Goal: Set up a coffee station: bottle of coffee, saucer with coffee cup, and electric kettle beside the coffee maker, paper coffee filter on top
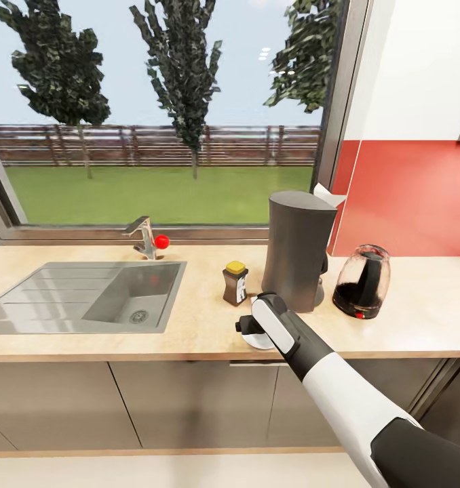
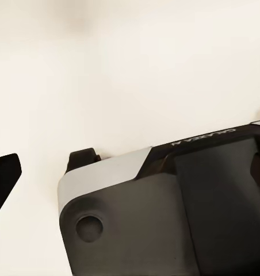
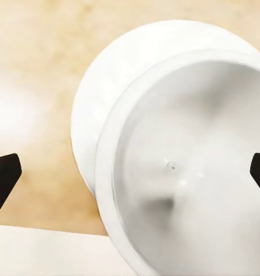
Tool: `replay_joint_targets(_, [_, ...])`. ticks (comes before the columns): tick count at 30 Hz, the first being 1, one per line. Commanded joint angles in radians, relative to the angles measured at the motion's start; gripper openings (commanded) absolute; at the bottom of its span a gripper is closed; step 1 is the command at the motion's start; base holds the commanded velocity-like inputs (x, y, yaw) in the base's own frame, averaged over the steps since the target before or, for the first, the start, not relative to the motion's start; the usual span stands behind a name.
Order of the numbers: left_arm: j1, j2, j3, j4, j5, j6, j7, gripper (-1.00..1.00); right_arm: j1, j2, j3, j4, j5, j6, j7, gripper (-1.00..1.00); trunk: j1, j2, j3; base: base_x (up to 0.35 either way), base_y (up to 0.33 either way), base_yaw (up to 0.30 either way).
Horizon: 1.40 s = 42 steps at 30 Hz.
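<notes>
A wide window (image 1: 162, 115) shows trees, a fence and lawn in daylight. Below it, a beige counter (image 1: 203, 332) holds a grey sink (image 1: 87, 295) beside a red wall panel (image 1: 413, 196)

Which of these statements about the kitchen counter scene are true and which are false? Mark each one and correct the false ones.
1. The small dark jar with a yellow cap stands on the light beige wood-grain countertop, between the steel sink and the tall charcoal-grey coffee maker. True.
2. The clear domed glass kettle sits in the sink. False: it stands on the countertop, on the coffee maker's other side.
3. The small white cup is above the flat round white saucer. True.
4. The coffee maker lies tipped over. False: it stands upright.
5. A folded white paper filter lies beside the tap. False: it rests at the coffee maker's top.
</notes>
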Motion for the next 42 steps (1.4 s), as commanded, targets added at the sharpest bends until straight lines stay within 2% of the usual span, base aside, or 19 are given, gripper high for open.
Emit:
replay_joint_targets(1, [-0.001,0.0,-0.008,0.0,0.01,0.001,-0.003,1.0,-0.001,0.0,0.002,-0.001,-0.01,0.001,-0.01,1.0,0.0,-0.001,-0.001,0.0,0.0,0.0])
replay_joint_targets(22, [-0.001,0.0,-0.007,0.0,0.011,0.001,-0.003,1.0,-0.017,0.004,0.001,-0.015,-0.008,0.003,-0.02,1.0,0.0,-0.001,-0.001,0.0,0.0,0.0])
replay_joint_targets(27, [-0.001,0.0,-0.007,0.0,0.01,0.001,-0.003,1.0,-0.017,0.003,0.001,-0.077,-0.009,0.004,-0.021,1.0,0.0,-0.001,-0.001,0.0,0.0,0.0])
replay_joint_targets(38, [-0.001,0.0,-0.007,0.0,0.011,0.001,-0.003,1.0,-0.018,0.003,0.0,-0.085,-0.008,0.004,-0.021,1.0,0.0,-0.001,-0.001,0.0,0.0,0.0])
replay_joint_targets(42, [-0.001,0.0,-0.008,0.0,0.011,0.001,-0.003,1.0,-0.017,0.003,0.0,-0.121,-0.006,0.005,-0.022,1.0,0.0,-0.001,-0.001,0.0,0.0,0.0])
